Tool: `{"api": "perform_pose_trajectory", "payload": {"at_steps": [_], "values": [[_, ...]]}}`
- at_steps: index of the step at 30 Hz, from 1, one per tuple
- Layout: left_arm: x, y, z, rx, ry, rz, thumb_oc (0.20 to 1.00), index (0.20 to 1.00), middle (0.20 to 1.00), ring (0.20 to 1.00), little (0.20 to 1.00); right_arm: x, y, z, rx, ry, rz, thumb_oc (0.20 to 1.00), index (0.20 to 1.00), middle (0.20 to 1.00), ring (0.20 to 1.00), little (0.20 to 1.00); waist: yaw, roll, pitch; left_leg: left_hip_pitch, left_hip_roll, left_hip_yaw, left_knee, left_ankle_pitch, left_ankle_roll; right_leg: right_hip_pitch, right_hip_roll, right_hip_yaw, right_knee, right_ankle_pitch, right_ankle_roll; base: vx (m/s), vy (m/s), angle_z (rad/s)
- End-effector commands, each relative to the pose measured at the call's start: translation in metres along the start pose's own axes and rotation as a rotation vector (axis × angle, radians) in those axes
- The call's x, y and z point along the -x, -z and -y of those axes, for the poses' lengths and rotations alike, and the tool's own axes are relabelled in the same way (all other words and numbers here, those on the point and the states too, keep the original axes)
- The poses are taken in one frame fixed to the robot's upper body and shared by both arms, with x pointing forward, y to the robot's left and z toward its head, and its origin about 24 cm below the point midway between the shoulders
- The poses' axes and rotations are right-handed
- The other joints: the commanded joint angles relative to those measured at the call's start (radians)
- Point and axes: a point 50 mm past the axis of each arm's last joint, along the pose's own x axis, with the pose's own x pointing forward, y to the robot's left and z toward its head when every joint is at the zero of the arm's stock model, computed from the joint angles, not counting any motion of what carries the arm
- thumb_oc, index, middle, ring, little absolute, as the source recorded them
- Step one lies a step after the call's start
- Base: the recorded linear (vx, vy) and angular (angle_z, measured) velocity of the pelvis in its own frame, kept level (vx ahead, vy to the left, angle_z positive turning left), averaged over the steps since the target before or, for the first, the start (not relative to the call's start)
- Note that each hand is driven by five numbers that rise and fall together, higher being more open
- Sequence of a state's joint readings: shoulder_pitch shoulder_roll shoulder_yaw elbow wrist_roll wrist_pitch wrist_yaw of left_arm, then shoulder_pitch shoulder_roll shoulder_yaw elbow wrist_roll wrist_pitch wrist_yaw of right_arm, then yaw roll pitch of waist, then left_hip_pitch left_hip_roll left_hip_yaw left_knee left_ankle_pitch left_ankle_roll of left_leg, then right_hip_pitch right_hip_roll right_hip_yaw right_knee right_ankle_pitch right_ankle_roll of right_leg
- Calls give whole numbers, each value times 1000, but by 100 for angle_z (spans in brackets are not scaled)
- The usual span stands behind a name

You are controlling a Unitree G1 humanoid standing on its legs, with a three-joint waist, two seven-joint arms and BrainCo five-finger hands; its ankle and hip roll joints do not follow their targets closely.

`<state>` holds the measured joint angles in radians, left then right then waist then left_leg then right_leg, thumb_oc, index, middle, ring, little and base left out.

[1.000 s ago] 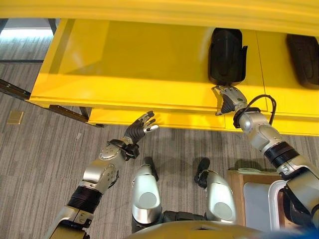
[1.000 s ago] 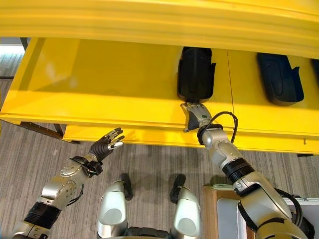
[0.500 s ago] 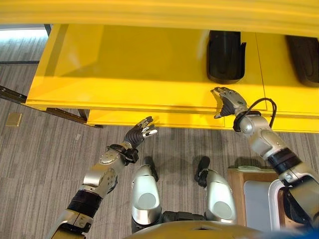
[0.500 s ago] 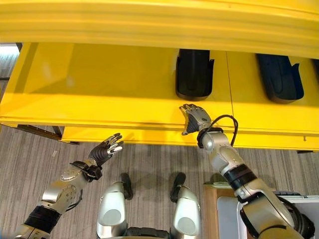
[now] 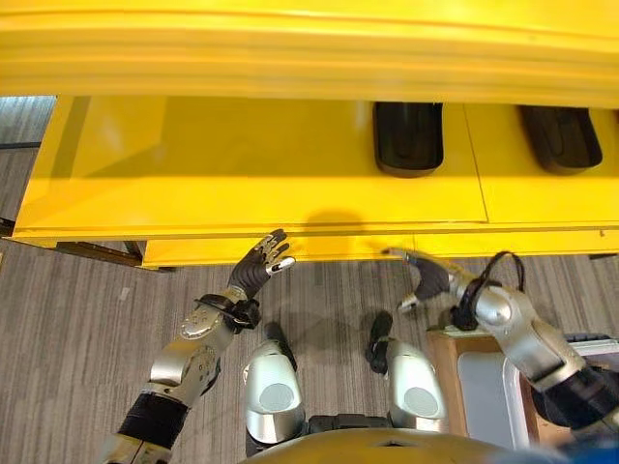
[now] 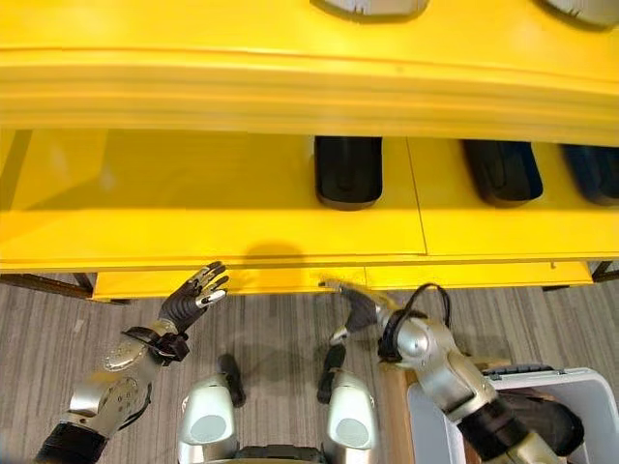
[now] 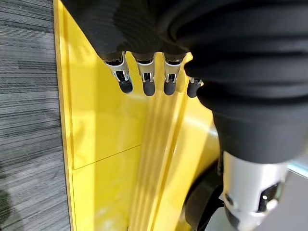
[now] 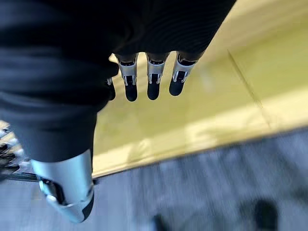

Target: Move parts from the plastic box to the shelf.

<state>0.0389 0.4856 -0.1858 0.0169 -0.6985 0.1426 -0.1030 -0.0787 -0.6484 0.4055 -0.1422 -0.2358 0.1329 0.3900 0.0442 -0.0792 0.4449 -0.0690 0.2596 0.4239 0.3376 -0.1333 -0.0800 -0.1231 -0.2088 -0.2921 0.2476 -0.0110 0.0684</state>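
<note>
A black moulded part (image 5: 408,138) lies on the yellow shelf (image 5: 242,164), with another black part (image 5: 559,138) to its right. My right hand (image 5: 426,277) hangs open and empty over the floor, just in front of the shelf's front edge and below the first part. Its straight fingers (image 8: 151,82) point at the yellow board in the right wrist view. My left hand (image 5: 259,266) is open too, raised near the shelf's front edge further left, fingers (image 7: 144,82) straight. The grey-white plastic box (image 6: 580,379) stands at the lower right.
A higher yellow shelf board (image 5: 309,53) overhangs the one with the parts. A third black part (image 6: 595,174) lies at the far right. A wooden stand (image 5: 440,353) carries the box. Grey carpet (image 5: 68,319) spreads to the left.
My right hand has drawn back from the black part, off the shelf and out over the floor. The camera has shifted, showing more of the upper board. The left hand has barely moved.
</note>
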Motion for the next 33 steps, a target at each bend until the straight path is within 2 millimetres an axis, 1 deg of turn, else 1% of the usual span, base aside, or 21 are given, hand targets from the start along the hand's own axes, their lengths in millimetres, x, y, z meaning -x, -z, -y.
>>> {"api": "perform_pose_trajectory", "payload": {"at_steps": [1,4,8,11,12,13,15,16,17,19,20,21,22,23,24,27,28,30,31,32,33], "values": [[5,-18,18,25,86,113,1000,1000,1000,1000,1000,14,-30,30,-189,197,299,1000,1000,1000,1000,1000,1,20,-50,63,-35,6,-73,35,35,91,8,-10,81,-126,70,36,164,3],[7,-12,22,25,127,94,1000,1000,1000,1000,1000,22,-28,42,-315,357,356,1000,1000,1000,1000,1000,-13,25,-71,77,-46,4,-91,37,37,104,12,-4,61,-121,70,29,194,1],[14,2,28,7,208,54,1000,1000,1000,1000,1000,37,-16,37,-433,470,376,1000,1000,1000,1000,1000,-44,40,-89,85,-60,9,-107,33,43,102,6,5,53,-120,74,-37,320,1],[17,-4,39,-70,390,112,1000,1000,1000,1000,1000,45,0,41,-500,653,310,1000,1000,1000,1000,1000,-66,49,-87,84,-68,21,-105,19,56,92,-3,13,54,-114,82,-142,336,3],[19,-7,44,-88,467,137,1000,1000,1000,1000,1000,47,10,42,-544,736,283,1000,1000,1000,1000,1000,-81,54,-81,82,-70,41,-101,13,65,80,-17,11,59,-106,92,-200,338,-1],[19,-7,45,-86,481,141,1000,1000,1000,1000,1000,48,15,42,-579,766,265,1000,1000,1000,1000,1000,-87,56,-78,83,-71,50,-99,9,69,76,-23,10,61,-100,98,-258,411,-8],[14,-5,50,-167,574,109,1000,1000,1000,1000,1000,41,25,39,-650,844,228,1000,1000,1000,1000,1000,-119,64,-64,92,-84,103,-93,-8,89,65,-56,0,34,-54,128,-261,422,-24],[13,-4,51,-184,598,97,1000,1000,1000,1000,1000,40,26,39,-653,842,226,1000,1000,1000,1000,1000,-125,66,-62,95,-87,115,-95,-10,91,63,-62,-2,26,-43,132,-239,470,-55],[12,-5,48,-204,575,124,1000,1000,1000,1000,1000,41,27,40,-618,825,238,1000,1000,1000,1000,1000,-148,71,-54,109,-97,156,-111,-9,91,48,-96,-5,-16,29,149,-150,318,-63],[11,-7,43,-177,531,147,1000,1000,1000,1000,1000,43,27,39,-599,824,241,1000,1000,1000,1000,1000,-161,75,-50,119,-113,170,-127,-19,96,21,-124,7,-27,89,160,-157,234,-68],[10,-7,41,-160,520,153,1000,1000,1000,1000,1000,45,26,38,-588,824,240,1000,1000,1000,1000,1000,-162,78,-50,124,-118,181,-139,-24,102,-4,-136,7,-5,107,166,-214,227,-71],[16,-1,32,-156,466,151,1000,1000,1000,1000,1000,47,27,38,-580,833,241,1000,1000,1000,1000,1000,-148,91,-57,132,-118,213,-160,-12,113,-8,-153,-45,67,73,156,-191,181,-85],[22,4,24,-139,447,132,1000,1000,1000,1000,1000,49,29,39,-578,827,251,1000,1000,1000,1000,1000,-129,104,-69,124,-115,212,-162,1,122,13,-150,-73,135,28,128,-152,112,-91],[24,6,23,-134,449,126,1000,1000,1000,1000,1000,48,28,39,-578,803,256,1000,1000,1000,1000,1000,-121,108,-75,121,-114,209,-163,5,123,21,-150,-80,162,10,115,-71,-111,-86],[32,15,24,-122,526,79,1000,1000,1000,1000,1000,45,27,38,-558,755,251,1000,1000,1000,1000,1000,-86,117,-95,109,-94,214,-159,25,121,60,-158,-126,224,-41,80,-34,-181,-61],[41,22,23,-95,572,34,1000,1000,1000,1000,1000,40,24,42,-562,737,256,1000,1000,1000,1000,1000,-51,109,-118,87,-73,229,-133,24,136,113,-166,-174,254,-84,65,-20,-342,-58],[41,20,20,-38,537,43,1000,1000,1000,1000,1000,37,23,47,-589,737,247,1000,1000,1000,1000,1000,-35,90,-125,55,-30,253,-84,38,116,182,-116,-222,142,-146,42,-13,-511,-77],[41,21,19,-20,519,49,1000,1000,1000,1000,1000,34,22,47,-592,737,243,1000,1000,1000,1000,1000,-29,79,-123,35,7,265,-51,52,94,217,-87,-240,71,-144,38,-36,-577,-142],[43,27,20,-2,484,73,1000,1000,1000,1000,1000,34,20,41,-589,739,226,1000,1000,1000,1000,1000,-35,63,-121,22,76,280,-33,93,50,235,-59,-243,7,-131,51,-55,-518,-196],[43,27,20,-1,484,73,1000,1000,1000,1000,1000,34,20,41,-589,739,225,1000,1000,1000,1000,1000,-34,64,-122,23,77,281,-34,94,49,235,-58,-242,7,-130,50,-78,-611,-173],[44,27,20,13,483,96,1000,1000,1000,1000,1000,38,25,39,-589,755,196,1000,1000,1000,1000,1000,-49,59,-121,38,89,282,-57,113,34,219,-43,-232,4,-128,56,-44,-294,-105]]}}
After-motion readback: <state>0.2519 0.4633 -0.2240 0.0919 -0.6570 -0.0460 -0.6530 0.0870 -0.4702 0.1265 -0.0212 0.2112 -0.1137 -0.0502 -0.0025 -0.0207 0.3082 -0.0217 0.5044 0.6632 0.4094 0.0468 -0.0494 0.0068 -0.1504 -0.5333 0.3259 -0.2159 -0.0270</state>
